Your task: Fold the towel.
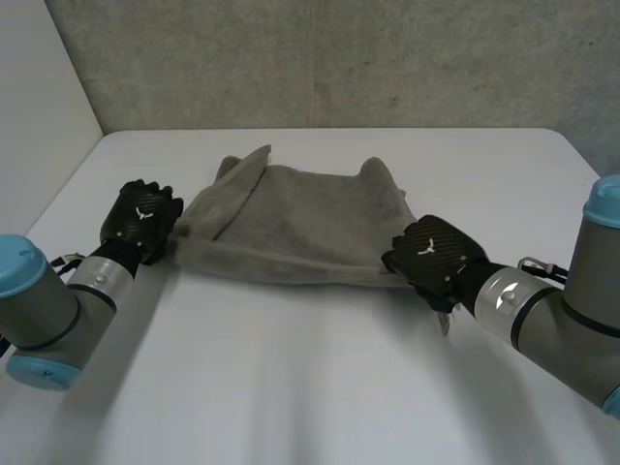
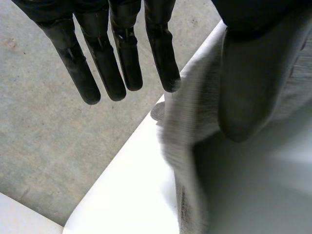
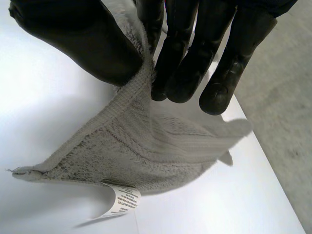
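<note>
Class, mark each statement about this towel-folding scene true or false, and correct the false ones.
1. The towel is grey. True.
2. The table is black. False: it is white.
3. The right hand pinches a corner of the towel between thumb and fingers. True.
4. The left hand is far from the towel. False: it is at the towel's near left corner.
5. A white label hangs from the towel below the right hand. True.
6. The towel is folded into a neat square. False: it lies spread and rumpled between the two hands.
</note>
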### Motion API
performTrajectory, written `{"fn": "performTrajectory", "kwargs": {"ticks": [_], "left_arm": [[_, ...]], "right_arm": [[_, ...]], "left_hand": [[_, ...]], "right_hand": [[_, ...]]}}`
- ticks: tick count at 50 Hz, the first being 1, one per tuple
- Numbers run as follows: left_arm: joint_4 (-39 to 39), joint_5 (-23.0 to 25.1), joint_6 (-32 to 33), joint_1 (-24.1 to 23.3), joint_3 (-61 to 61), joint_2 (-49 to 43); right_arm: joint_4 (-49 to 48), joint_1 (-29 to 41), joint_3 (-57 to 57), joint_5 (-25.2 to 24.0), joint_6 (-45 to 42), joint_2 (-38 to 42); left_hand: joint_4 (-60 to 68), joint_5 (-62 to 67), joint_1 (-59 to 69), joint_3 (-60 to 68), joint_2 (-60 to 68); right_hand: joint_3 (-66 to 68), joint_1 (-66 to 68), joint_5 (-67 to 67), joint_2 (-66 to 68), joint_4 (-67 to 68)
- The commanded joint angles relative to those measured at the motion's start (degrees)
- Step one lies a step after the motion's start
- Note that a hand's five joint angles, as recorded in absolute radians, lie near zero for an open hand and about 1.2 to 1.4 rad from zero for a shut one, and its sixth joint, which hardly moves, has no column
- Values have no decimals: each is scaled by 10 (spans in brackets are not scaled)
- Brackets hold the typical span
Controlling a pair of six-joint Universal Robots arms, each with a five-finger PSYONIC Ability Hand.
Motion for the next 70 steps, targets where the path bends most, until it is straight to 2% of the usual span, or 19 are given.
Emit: {"fn": "performTrajectory", "kwargs": {"ticks": [1, 5, 7, 10, 12, 13, 15, 16, 18, 26, 39, 54, 58, 59, 61, 65, 67, 69, 70], "left_arm": [[5, 0, 0, -1, 2, -18], [3, 0, -1, -1, 2, -19], [-2, 2, -2, -1, 1, -19], [-4, 1, -2, -1, 0, -16], [-5, 0, -3, -1, 0, -12], [-5, 0, -3, -1, 0, -12], [-7, 1, -5, 2, -5, -8], [-7, 1, -5, 2, -5, -8], [-7, 1, -12, 4, -7, -5], [-7, 0, -26, 9, -12, -1], [-30, -1, -67, 16, -12, 26], [-31, -1, -70, 16, -12, 29], [-42, -1, -72, 18, -8, 33], [-52, -1, -74, 22, -5, 35], [-66, -1, -76, 26, -4, 40], [-106, -1, -78, 34, 2, 56], [-155, -1, -80, 36, 10, 81], [-177, 0, -84, 35, 15, 102], [-177, 0, -84, 35, 15, 103]], "right_arm": [[-13, -36, 8, 22, 53, -1], [-15, -39, 13, 23, 61, -1], [-15, -40, 16, 24, 71, -1], [-15, -39, 16, 25, 83, 0], [-15, -40, 19, 28, 119, 2], [-15, -40, 19, 28, 119, 2], [-15, -38, 22, 34, 159, 8], [-15, -38, 22, 35, 159, 8], [-15, -36, 22, 46, 184, 13], [-14, -40, 22, 81, 195, 19], [-9, -44, 32, 97, 197, 39], [-39, -62, 71, 93, 196, 35], [-93, -62, 74, 99, 194, 57], [-93, -62, 74, 99, 194, 57], [-104, -64, 67, 106, 195, 56], [-102, -75, 51, 114, 196, 40], [-100, -77, 39, 118, 196, 19], [-89, -76, 18, 116, 199, -54], [-89, -76, 18, 116, 199, -54]], "left_hand": [[-45, -26, -32, -47, -43], [9, 28, 22, 7, 11], [435, 454, 448, 434, 437], [438, 456, 451, 436, 439], [438, 456, 451, 436, 439], [438, 456, 451, 436, 439], [438, 456, 451, 436, 439], [438, 456, 451, 436, 439], [438, 456, 451, 436, 439], [438, 456, 451, 436, 439], [438, 456, 451, 436, 439], [438, 456, 451, 436, 439], [438, 456, 451, 436, 439], [438, 456, 451, 436, 439], [438, 456, 451, 436, 439], [438, 456, 451, 436, 439], [438, 456, 451, 436, 439], [438, 456, 451, 436, 439], [438, 456, 451, 436, 439]], "right_hand": [[34, 37, 16, 32, 30], [34, 37, 16, 32, 30], [34, 37, 16, 32, 30], [34, 37, 16, 32, 30], [-149, -146, -167, -151, -153], [-150, -147, -168, -152, -154], [-291, -288, -309, -293, -295], [-291, -289, -310, -293, -295], [-388, -386, -407, -390, -392], [-475, -472, -493, -477, -479], [-449, -447, -468, -451, -453], [-448, -445, -466, -450, -452], [-285, -283, -304, -287, -289], [-285, -282, -303, -287, -289], [33, 35, 15, 31, 29], [34, 37, 16, 32, 30], [34, 37, 16, 32, 30], [34, 37, 16, 32, 30], [34, 37, 16, 32, 30]]}}
